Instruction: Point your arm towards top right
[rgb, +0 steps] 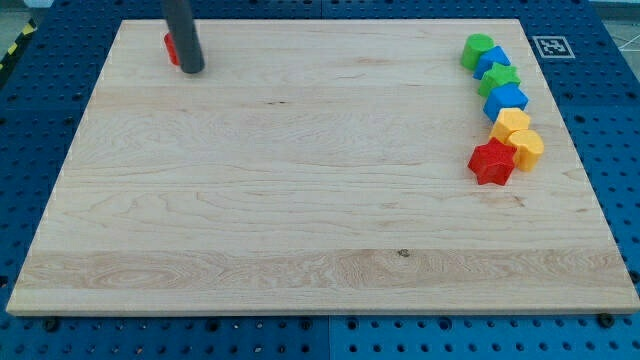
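My tip (192, 69) rests on the wooden board (300, 200) near its top left corner. A red block (171, 47) sits just to the tip's left, mostly hidden behind the rod, shape unclear. At the view's right a column of blocks runs down: a green block (477, 50), a blue block (494, 60), a green star-like block (499, 79), a blue block (508, 99), a yellow block (512, 123), a second yellow block (527, 147) and a red star-shaped block (492, 162). They touch one another. The tip is far to their left.
The board lies on a blue perforated table (610, 150). A black-and-white marker tag (551, 46) sits off the board's top right corner. Yellow-black tape (15, 48) shows at the top left edge.
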